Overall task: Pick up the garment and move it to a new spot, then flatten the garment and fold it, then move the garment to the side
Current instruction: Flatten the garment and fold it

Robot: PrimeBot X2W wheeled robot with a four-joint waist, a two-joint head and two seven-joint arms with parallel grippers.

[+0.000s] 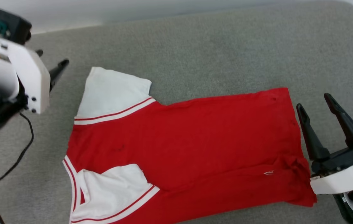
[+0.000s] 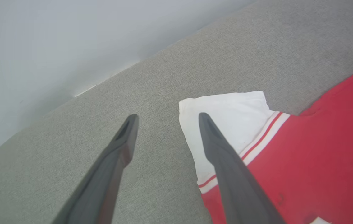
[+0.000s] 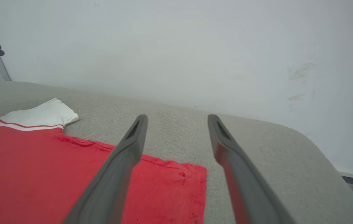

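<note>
Here, your head view gives you most of the garment (image 1: 189,143) spread flat on the grey desk (image 1: 226,46), with its sleeve end toward the left gripper (image 1: 53,57) and its hem just beside the right gripper (image 1: 313,100). Your left wrist view brings up the far sleeve (image 2: 226,118) close, and your right wrist view adds the hem corner and a scuffed wall (image 3: 195,46). Count one garment with two white sleeves, the near sleeve (image 1: 114,186) folded onto the red, and two grippers, both spread wide and holding nothing.

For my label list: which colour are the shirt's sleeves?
The sleeves are white with red-striped trim; clearest in head view.
</note>
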